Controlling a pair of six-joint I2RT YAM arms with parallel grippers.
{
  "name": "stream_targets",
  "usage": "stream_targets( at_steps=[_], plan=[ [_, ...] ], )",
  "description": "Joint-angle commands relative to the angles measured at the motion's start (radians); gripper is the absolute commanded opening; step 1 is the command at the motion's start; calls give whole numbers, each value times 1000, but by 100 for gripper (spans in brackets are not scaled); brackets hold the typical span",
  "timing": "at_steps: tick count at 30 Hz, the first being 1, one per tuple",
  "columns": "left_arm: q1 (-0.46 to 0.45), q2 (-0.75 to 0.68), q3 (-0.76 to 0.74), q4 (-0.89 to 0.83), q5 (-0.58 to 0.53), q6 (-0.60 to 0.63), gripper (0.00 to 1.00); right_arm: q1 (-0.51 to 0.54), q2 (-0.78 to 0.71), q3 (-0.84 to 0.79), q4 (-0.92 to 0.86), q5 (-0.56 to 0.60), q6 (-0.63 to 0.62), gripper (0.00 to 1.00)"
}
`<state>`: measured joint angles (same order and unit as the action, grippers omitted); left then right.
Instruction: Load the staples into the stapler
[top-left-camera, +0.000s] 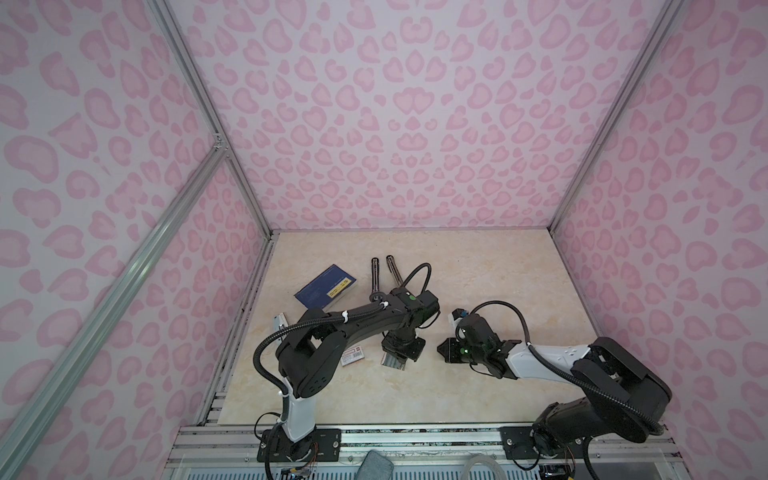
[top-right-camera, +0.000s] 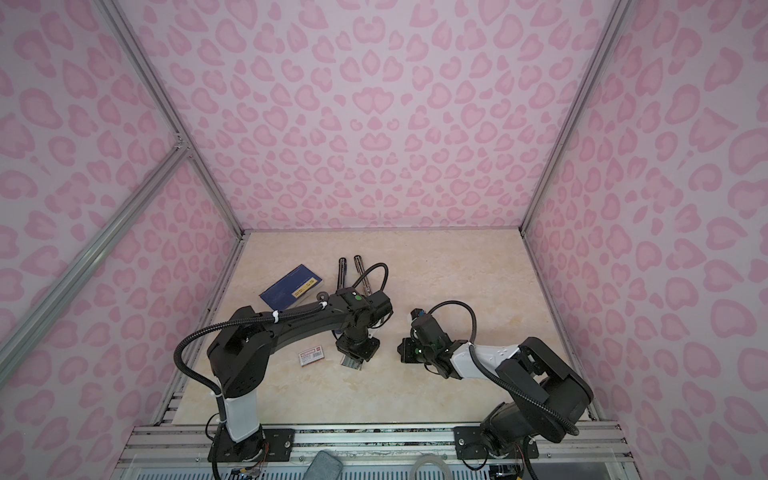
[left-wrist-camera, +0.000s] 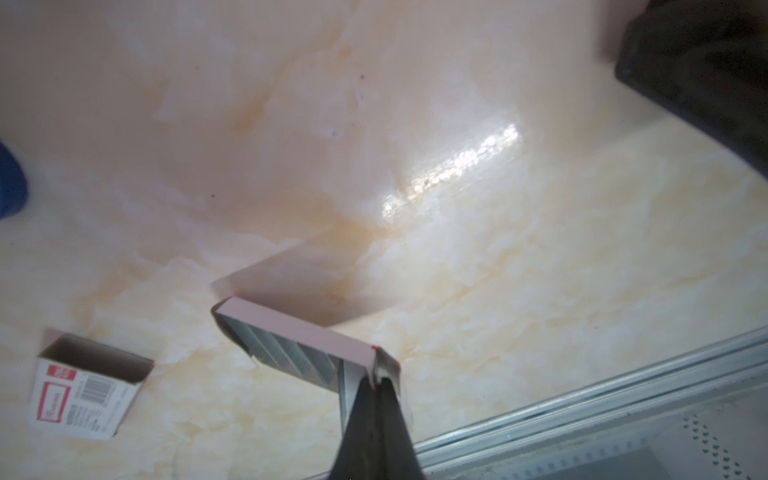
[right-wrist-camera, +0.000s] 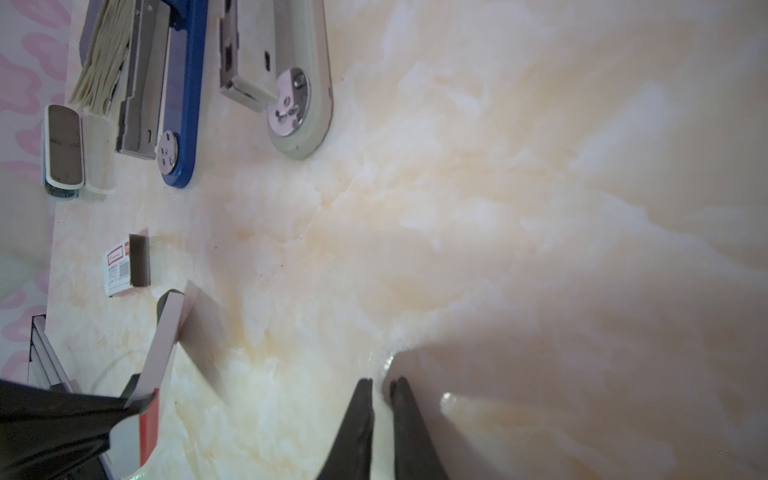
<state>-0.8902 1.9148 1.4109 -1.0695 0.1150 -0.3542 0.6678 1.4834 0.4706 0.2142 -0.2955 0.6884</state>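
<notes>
- Over to the left gripper (left-wrist-camera: 376, 380): clamped tight on one short end wall of the small open white cardboard tray (left-wrist-camera: 299, 334), tipped up at an angle, low over the pale marbled tabletop (left-wrist-camera: 457, 124); touching it or just clear, hard to tell
- Packed side by side inside: the silvery-grey strips of staples (left-wrist-camera: 286, 355), with that tray (top-left-camera: 394, 361) sitting at the near middle of the table in both top views
- Lying empty just beside it, flat on the table: the white cardboard sleeve with red label and barcode (left-wrist-camera: 89, 388)
- Further back, partly hidden by the left arm: the stapler (top-left-camera: 376, 276), spread open, it seems, into a blue arm with a bare metal channel (right-wrist-camera: 183, 104) and a grey arm (right-wrist-camera: 299, 83)
- Now the right gripper (right-wrist-camera: 381, 384): all but closed, a mere sliver between the tips, gripping nothing, well apart from the stapler
- Judging the strips: light, stiff along the length, yet brittle, likely to snap into short pieces if bent or squeezed hard; smooth metal, so probably slippery too
- Judging the tray: thin, flimsy card, apt to buckle or spill its load from an end-wall pinch
- Best hold, probably: one strip across its two flat sides near the middle, legs down, ready for the channel
- Worth levelling the tray first
</notes>
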Motion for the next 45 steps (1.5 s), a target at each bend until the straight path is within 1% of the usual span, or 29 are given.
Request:
stream_targets(
  at_steps=[1, 3, 6, 10, 12, 13, 14, 15, 18, 22, 25, 26, 28, 30, 32, 45],
  plan=[
    [0, 10, 8, -54, 3, 36, 3, 2, 12, 0, -65, 4, -5, 15],
    [-1, 19, 7, -67, 14, 51, 3, 1, 17, 2, -65, 4, -6, 15],
    [-3, 27, 4, -81, -17, 52, 3, 2, 22, 5, -63, 0, -6, 15],
    [-4, 30, -1, -72, -23, 42, 4, 3, 27, 8, -62, 0, -8, 15],
    [-4, 26, 0, -68, -33, 35, 12, 3, 28, 9, -62, 0, -8, 15],
    [-4, 20, 0, -64, -39, 30, 18, 1, 28, 8, -62, 1, -8, 15],
    [-4, 15, -1, -61, -40, 29, 21, 3, 28, 8, -61, 0, -9, 15],
    [-4, 12, -1, -60, -37, 27, 23, 3, 30, 7, -60, 1, -7, 15],
    [-4, 4, -9, -48, -35, 17, 25, 0, 33, 3, -56, 1, -7, 15],
    [-4, -15, -31, -24, -41, -5, 24, 3, 35, -1, -49, -2, -1, 15],
    [-4, -36, -56, -10, -44, -17, 18, 2, 34, -1, -50, -2, -2, 15],
    [-4, -44, -59, -2, -45, -20, 17, 2, 31, -3, -50, -1, -2, 14],
    [-4, -52, -97, 13, -37, -22, 18, 2, 32, -3, -52, -2, -2, 15],
    [-4, -52, -108, 28, -9, -18, 21, 2, 32, -3, -52, -2, -2, 15],
    [-4, -48, -114, 40, 3, -17, 21, 3, 31, -4, -50, -1, -1, 14],
    [-26, -6, -104, 65, 28, -13, 23, 8, 25, -12, -49, 7, 6, 15]
  ],
)
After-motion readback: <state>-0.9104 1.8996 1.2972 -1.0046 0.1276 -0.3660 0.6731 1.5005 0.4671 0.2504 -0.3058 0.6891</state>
